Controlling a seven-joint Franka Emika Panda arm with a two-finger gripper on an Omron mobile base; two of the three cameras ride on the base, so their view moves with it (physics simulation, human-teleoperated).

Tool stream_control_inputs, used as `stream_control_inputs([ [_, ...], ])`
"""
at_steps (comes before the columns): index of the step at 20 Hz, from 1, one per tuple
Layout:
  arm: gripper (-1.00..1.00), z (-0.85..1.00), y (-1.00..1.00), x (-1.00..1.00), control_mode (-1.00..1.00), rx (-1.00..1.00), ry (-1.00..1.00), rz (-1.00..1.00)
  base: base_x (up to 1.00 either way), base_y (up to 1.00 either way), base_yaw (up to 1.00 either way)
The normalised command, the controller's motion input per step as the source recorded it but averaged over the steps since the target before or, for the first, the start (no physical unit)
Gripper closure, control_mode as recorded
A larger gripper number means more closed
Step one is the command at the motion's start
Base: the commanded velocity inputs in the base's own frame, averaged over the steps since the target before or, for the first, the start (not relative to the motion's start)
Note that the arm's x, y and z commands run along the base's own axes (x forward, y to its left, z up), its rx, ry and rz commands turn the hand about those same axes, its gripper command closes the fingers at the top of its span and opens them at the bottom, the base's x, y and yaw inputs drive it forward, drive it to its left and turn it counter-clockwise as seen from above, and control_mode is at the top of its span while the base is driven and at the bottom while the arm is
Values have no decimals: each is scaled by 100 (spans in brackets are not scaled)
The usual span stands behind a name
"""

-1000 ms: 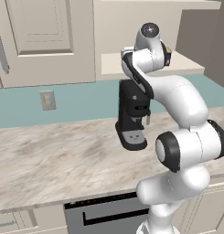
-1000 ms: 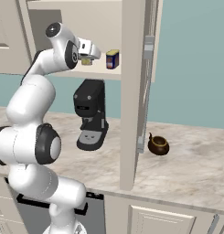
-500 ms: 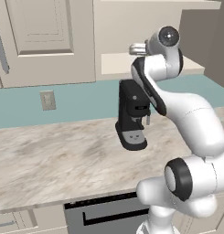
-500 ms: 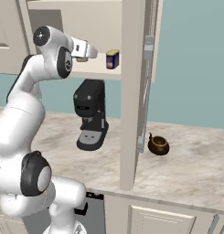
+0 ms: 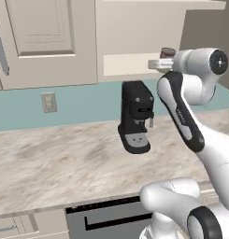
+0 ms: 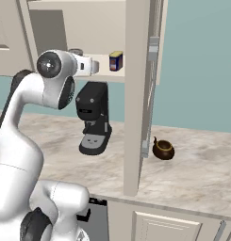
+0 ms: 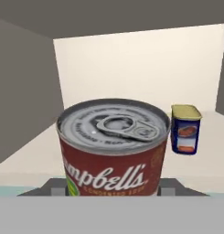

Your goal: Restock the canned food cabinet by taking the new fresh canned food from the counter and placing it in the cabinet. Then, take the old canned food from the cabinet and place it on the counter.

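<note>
Fingers: we note the two dark tips flanking the base of the old canned food, one on each side, spread wide around its red-and-white label; the can stands upright with its pull-tab lid facing us. We record this can at the front edge of the cabinet shelf, seen as a small metal rim above the wrist in the left base view and in the right base view.

New fresh canned food: dark-blue, yellow-topped, upright on the cabinet shelf, deeper in than the held can and well apart from it; in the right base view it sits near the cabinet's open side post.

Black coffee machine: we list it on the bench, directly below the cabinet.

Brown teapot: on the bench, beyond the cabinet's side post.
</note>
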Motion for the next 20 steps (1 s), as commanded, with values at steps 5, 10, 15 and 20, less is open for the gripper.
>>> stream_control_inputs([
  [5,100,-47,33,-100,-100,-10,23,48,0,0,0],
  [10,100,-96,68,-69,-100,-11,40,43,0,0,0],
  [15,100,-100,96,-40,-100,-11,33,38,0,0,0],
  [20,100,-100,100,10,-100,0,20,20,0,0,0],
])
